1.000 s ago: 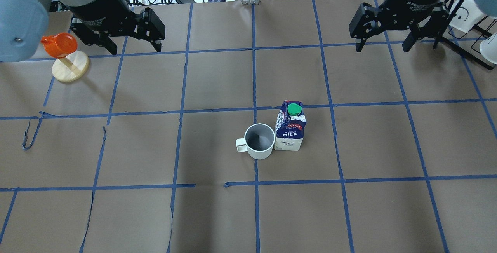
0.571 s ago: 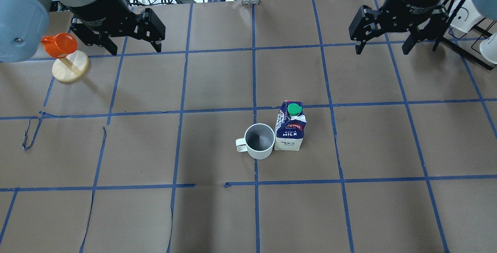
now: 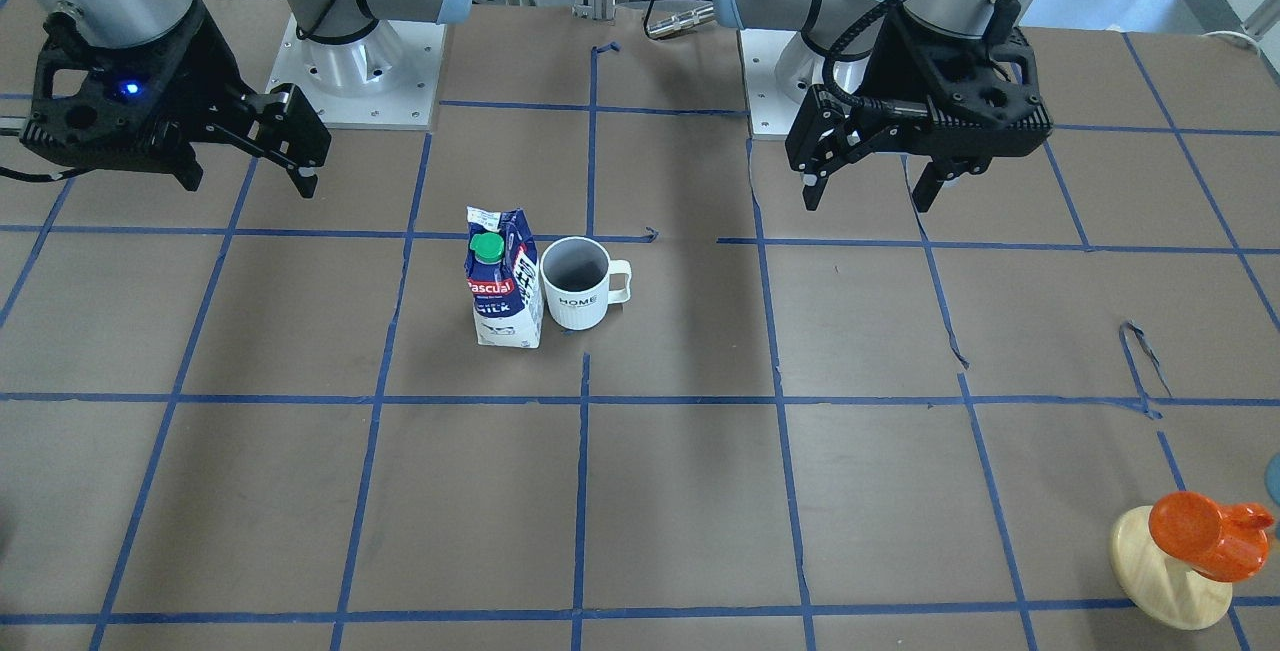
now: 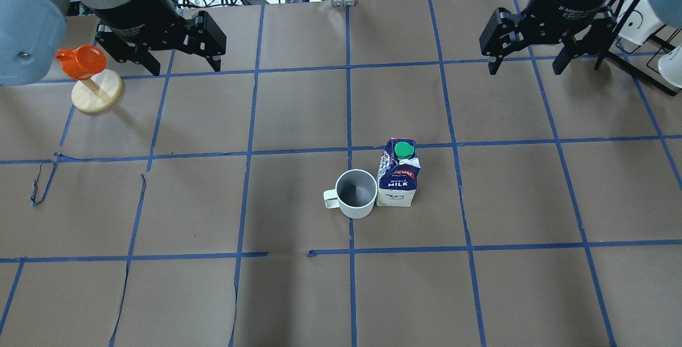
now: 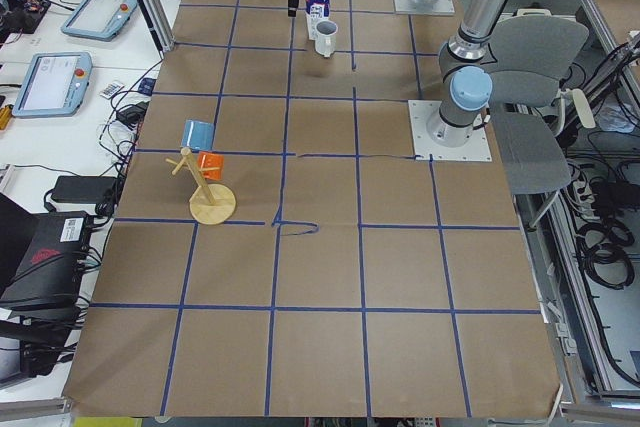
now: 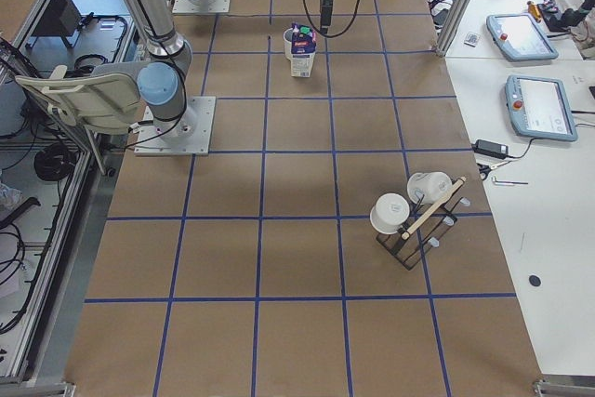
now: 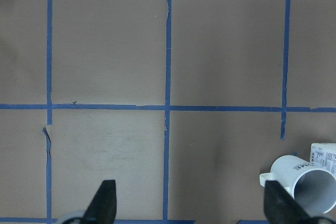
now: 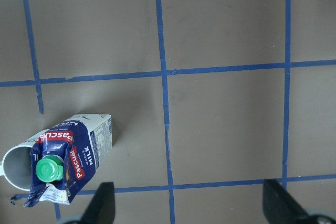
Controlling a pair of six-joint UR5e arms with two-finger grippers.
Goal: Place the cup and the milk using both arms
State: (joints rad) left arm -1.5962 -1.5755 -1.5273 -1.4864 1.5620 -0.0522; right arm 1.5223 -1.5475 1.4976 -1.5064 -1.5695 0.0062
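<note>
Near the middle of the worktop you have the cup standing upright, its handle turned toward the left edge. The milk stands upright just beside it on the right-edge side. Your left tool hangs above the left half, fingers spread wide, holding nothing. Your right tool hangs likewise above the right half, wide apart and empty. By the left edge, a wooden stand carries an orange jug.
</note>
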